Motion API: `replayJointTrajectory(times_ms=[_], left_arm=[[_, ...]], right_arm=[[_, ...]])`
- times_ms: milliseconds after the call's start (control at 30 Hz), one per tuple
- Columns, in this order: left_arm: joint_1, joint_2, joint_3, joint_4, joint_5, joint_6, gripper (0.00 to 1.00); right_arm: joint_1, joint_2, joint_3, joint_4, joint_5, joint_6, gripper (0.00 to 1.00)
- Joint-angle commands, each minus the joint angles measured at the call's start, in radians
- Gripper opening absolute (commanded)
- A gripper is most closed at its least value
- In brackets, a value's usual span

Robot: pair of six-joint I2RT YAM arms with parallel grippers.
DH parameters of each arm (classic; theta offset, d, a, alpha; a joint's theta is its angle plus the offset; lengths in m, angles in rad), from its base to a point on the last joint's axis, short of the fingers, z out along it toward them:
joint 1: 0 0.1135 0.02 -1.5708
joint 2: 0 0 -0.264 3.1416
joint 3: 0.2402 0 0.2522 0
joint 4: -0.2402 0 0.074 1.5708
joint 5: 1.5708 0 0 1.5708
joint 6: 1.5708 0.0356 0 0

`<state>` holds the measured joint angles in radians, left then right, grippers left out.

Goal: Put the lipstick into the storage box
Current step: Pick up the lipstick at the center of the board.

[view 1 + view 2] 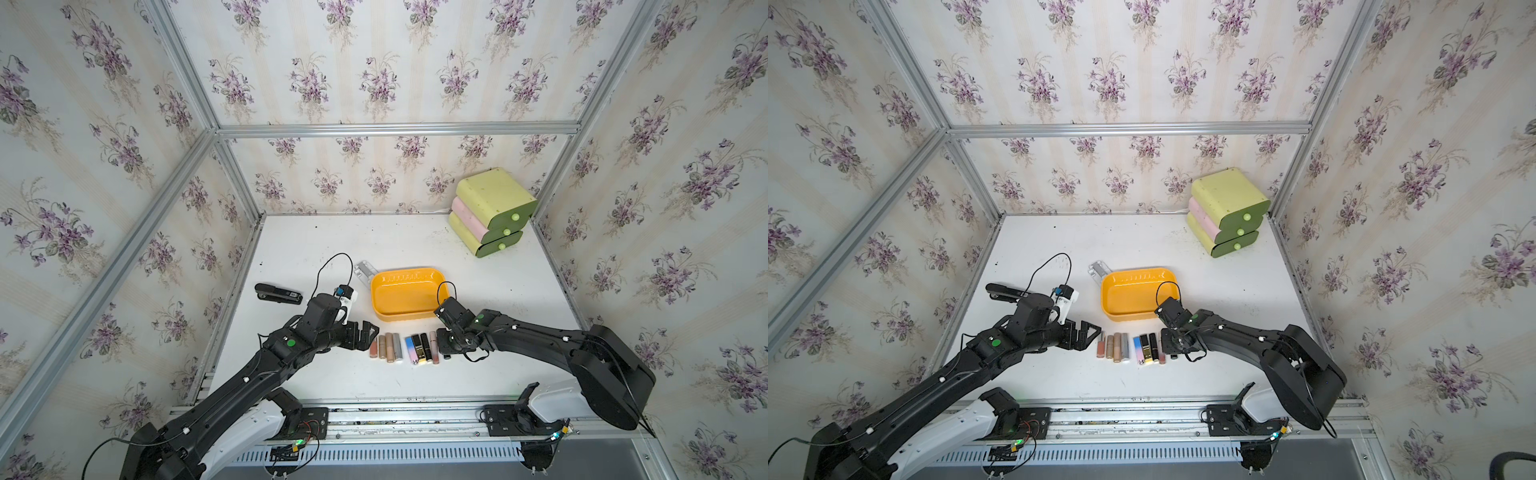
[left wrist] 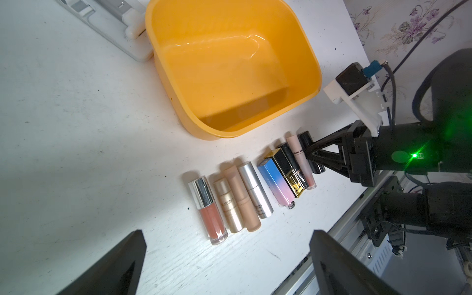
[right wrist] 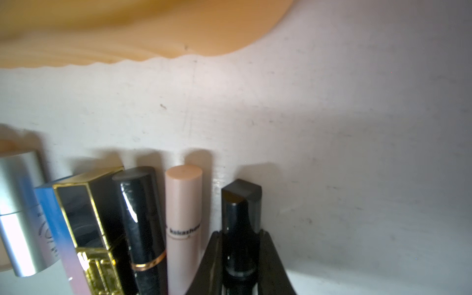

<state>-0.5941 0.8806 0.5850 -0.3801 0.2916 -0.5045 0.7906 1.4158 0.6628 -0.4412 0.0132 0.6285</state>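
The left jaws are held wide apart beside the lipstick row on the desk; at the row's right end a black lipstick is clamped by the right jaws — the storage box is set just behind.

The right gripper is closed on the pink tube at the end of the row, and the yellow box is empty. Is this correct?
Not quite: the right gripper is closed on the black lipstick at the end of the row, beside the pink tube; the right wrist view shows it. The storage box is empty.
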Motion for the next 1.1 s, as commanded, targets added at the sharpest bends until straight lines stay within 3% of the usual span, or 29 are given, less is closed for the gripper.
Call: replayJointTrajectory(times_ms=[0,467,767,1067], left_arm=[[0.000,-0.001,0.012,0.004,-0.011,0.000,1.00],[0.002,-0.071,0.039,0.008,0.007,-0.047,1.00],[0.015,-0.049,0.062,0.011,0.045,-0.069,1.00],[0.074,-0.042,0.049,0.016,0.092,-0.094,1.00]], right_arm=[[0.001,-0.012,0.003,-0.050,0.012,-0.009,0.15],[0.001,-0.188,0.249,-0.210,-0.065,-0.020,0.14],[-0.001,-0.050,0.484,-0.211,-0.084,-0.086,0.15],[-0.013,0.162,0.603,-0.122,-0.157,-0.115,0.14]])
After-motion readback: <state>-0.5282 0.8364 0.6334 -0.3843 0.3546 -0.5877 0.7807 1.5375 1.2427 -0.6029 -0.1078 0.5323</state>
